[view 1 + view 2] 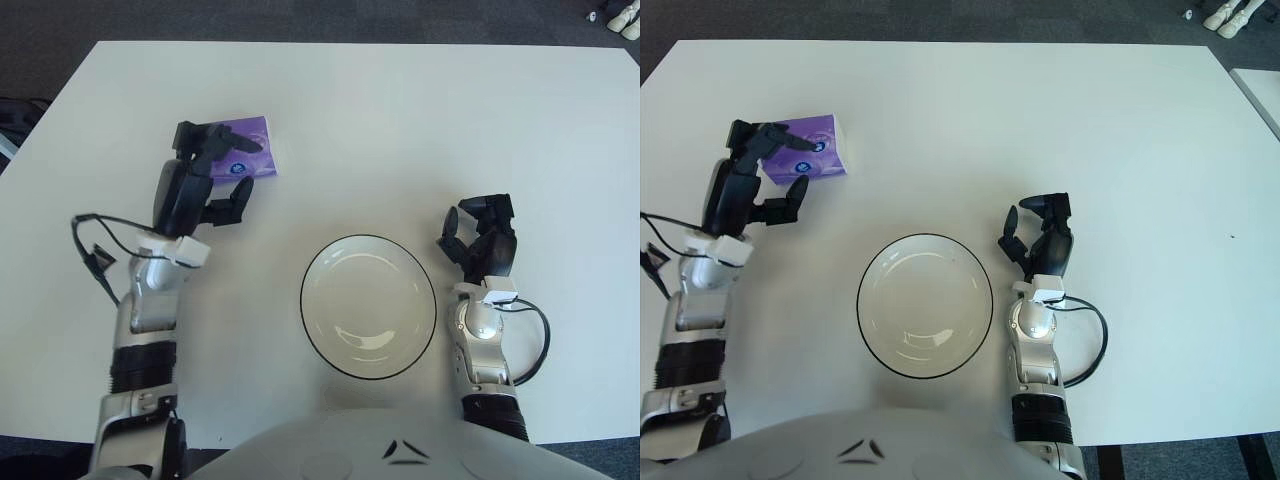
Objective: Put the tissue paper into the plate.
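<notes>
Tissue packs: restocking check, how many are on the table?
1. The purple tissue pack lies far left of the plate, partly under the left hand.

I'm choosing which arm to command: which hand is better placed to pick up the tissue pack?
Left. The left hand shows at the purple tissue pack, fingers open over its near edge. The right hand is beside the plate, on its far side from the pack.

Each hand, left hand (205,185) and right hand (480,240), is black with three thick fingers, joined to a silver-grey metal forearm bearing a white tag at the wrist. Black cables loop beside both forearms. Ribbed black sleeves cover the elbows; the torso is pale grey.
</notes>
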